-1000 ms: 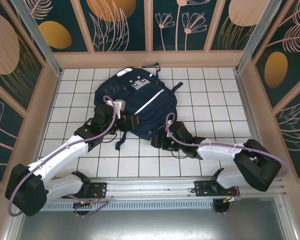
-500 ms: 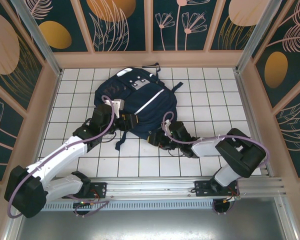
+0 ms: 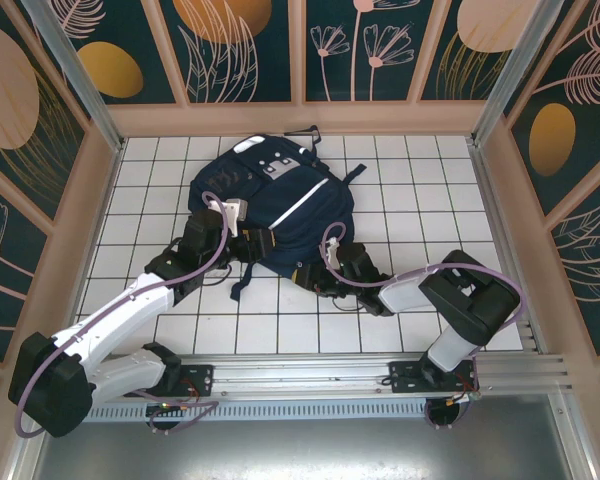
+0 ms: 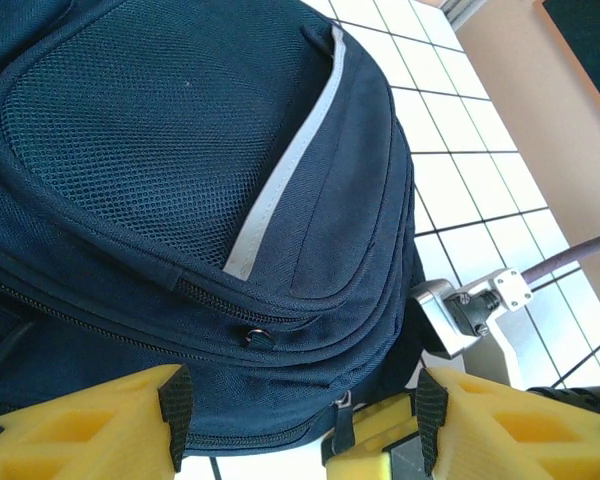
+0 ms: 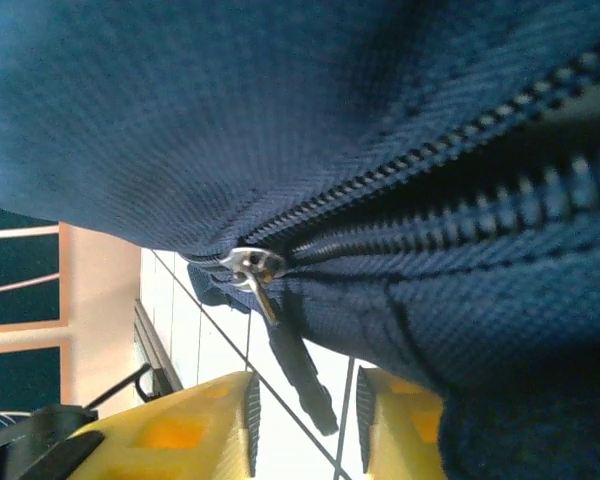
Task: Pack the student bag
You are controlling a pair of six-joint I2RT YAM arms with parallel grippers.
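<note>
My right gripper (image 5: 308,385) sits at 5 o'clock on the bag (image 3: 270,200), jaws slightly apart around the zipper pull (image 5: 292,350) (not pinching). The thin tab could slip sideways, leaving me grabbing fabric.

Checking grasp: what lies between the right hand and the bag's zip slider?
The dark pull tab, hanging toward the fingers, seen in right wrist view.

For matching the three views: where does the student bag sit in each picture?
Top external: student bag lies mid-frame, on the far half of the white tiled tabletop.
Left wrist: it covers the upper left, reflective stripe running diagonally.
Right wrist: its fabric and zipper span the top, very close.
Shared landmark: the tabletop.
</note>
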